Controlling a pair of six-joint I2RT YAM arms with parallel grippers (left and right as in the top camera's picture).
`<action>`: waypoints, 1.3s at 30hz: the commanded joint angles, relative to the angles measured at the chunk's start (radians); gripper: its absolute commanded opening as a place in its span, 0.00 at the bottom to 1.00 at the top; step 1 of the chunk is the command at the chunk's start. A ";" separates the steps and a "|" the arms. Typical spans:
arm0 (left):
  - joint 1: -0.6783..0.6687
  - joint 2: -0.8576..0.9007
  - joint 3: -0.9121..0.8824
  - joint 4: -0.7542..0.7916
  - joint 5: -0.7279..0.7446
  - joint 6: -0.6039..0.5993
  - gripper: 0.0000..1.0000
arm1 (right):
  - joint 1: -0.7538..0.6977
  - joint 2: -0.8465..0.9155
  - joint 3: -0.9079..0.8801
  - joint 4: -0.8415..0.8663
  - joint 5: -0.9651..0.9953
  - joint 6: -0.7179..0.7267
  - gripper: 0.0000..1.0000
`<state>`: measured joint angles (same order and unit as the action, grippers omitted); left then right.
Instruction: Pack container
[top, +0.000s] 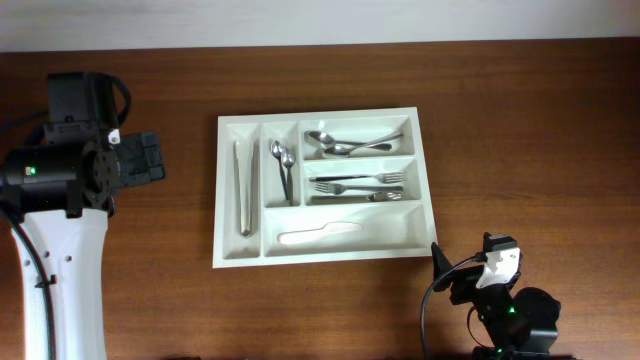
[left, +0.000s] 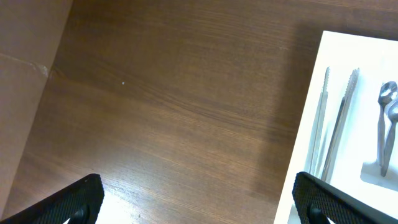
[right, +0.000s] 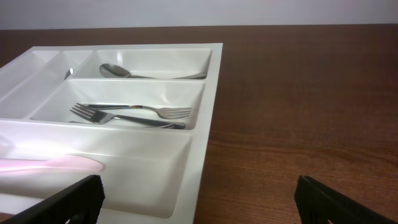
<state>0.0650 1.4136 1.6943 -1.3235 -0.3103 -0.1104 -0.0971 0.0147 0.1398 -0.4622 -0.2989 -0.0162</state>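
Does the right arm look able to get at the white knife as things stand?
Likely yes: the white knife lies alone, uncovered, in the container compartment nearest the open right gripper.

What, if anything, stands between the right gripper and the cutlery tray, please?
Nothing visible does. The right gripper is open and faces the near corner of the white cutlery tray. In the overhead view, only bare wooden table lies between them.
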 joint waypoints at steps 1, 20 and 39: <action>-0.005 -0.024 0.002 0.002 0.003 -0.013 0.99 | 0.006 -0.011 -0.008 0.006 -0.015 -0.003 0.99; -0.023 -0.775 -0.584 0.570 -0.017 -0.006 0.99 | 0.006 -0.011 -0.008 0.006 -0.015 -0.003 0.98; -0.023 -1.349 -1.503 1.114 0.150 -0.009 0.99 | 0.006 -0.011 -0.008 0.006 -0.015 -0.003 0.99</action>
<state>0.0433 0.1230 0.2466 -0.2188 -0.1822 -0.1173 -0.0971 0.0139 0.1383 -0.4583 -0.3054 -0.0154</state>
